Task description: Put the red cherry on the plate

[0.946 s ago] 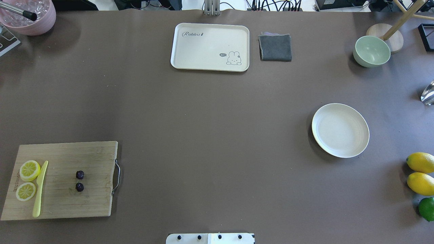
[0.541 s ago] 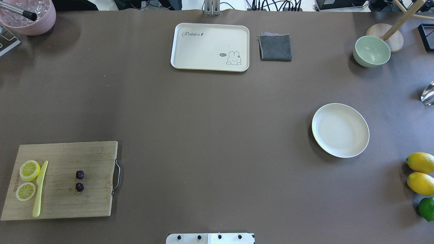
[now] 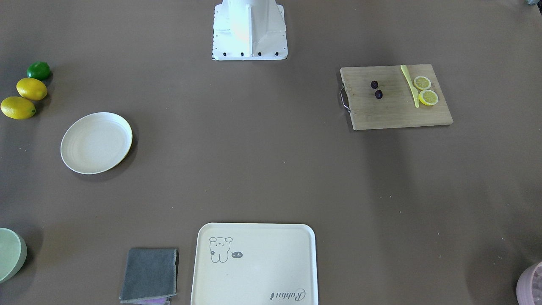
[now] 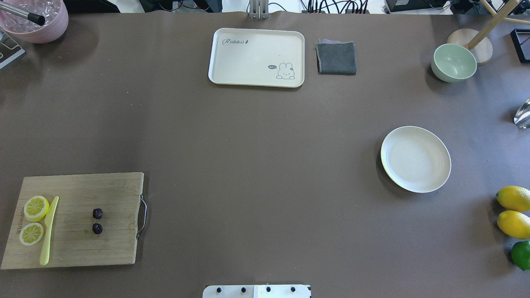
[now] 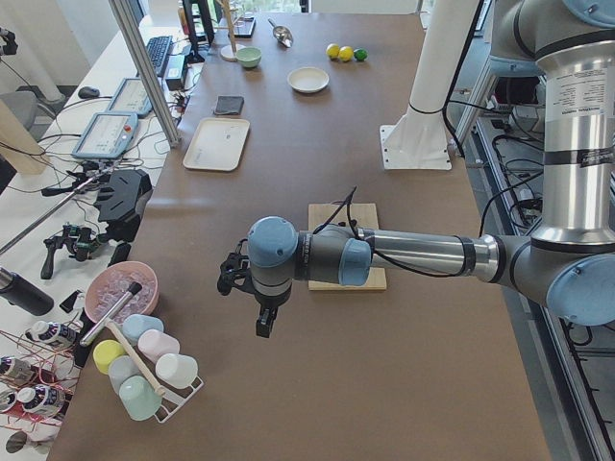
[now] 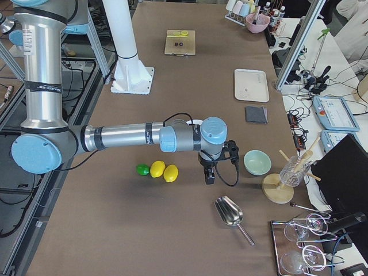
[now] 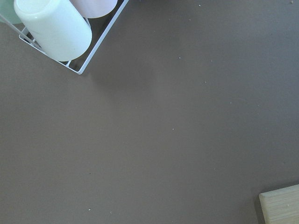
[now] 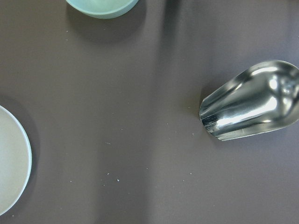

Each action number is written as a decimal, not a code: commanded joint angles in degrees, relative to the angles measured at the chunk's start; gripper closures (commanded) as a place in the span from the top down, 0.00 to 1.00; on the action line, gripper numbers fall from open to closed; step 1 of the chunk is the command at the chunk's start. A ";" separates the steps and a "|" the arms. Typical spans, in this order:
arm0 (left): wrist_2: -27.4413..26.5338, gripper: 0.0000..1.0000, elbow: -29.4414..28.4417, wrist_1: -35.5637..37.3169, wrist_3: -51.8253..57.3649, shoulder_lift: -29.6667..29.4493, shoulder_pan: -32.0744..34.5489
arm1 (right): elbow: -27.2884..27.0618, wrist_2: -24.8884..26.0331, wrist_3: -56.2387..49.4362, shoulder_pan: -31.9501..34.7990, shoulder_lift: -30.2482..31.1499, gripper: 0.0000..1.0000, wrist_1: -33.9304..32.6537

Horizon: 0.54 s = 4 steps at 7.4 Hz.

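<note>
The arms are showing only in the two end views. The overhead and front-facing views are taking in just the things on the tabletop (image 4: 265, 165).

Seen from the left end, the left tool (image 5: 262, 325) is hanging over the tabletop's left end, past the wooden cutting board (image 4: 103, 194), with its fingers pointing down. Seen from the right end, the right tool (image 6: 210, 174) is hanging near the right end, apparently between the plate (image 4: 415, 159) and a pale green bowl (image 6: 257, 162). How far either tool is parted I cannot tell from these angles.

The red cherry (image 4: 97, 214) is lying on the cutting board by the tabletop's near left corner, in neither tool. The left wrist camera is catching only one corner of that board, plus a wire rack of cups (image 7: 98, 43), so the cherry is lying off to the side of the left tool. The right wrist camera is showing the plate's rim, the bowl's edge and a metal scoop (image 8: 252, 109), well apart from the cherry.
</note>
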State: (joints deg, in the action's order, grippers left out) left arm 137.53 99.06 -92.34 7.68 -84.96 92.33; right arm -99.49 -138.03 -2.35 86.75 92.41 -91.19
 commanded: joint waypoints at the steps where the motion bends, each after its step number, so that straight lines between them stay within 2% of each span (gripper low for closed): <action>1: 0.28 0.98 0.43 -0.21 -0.03 0.14 -1.01 | -0.18 -0.48 -0.10 -0.09 0.22 1.00 3.44; 4: 0.28 0.98 0.35 -0.20 -0.30 0.32 -1.97 | 6.92 -0.74 -0.37 -1.22 0.83 1.00 16.89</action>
State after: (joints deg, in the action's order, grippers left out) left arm 137.81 99.42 -92.53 7.51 -84.67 90.72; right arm -95.22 -138.71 -2.63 86.11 92.90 -79.55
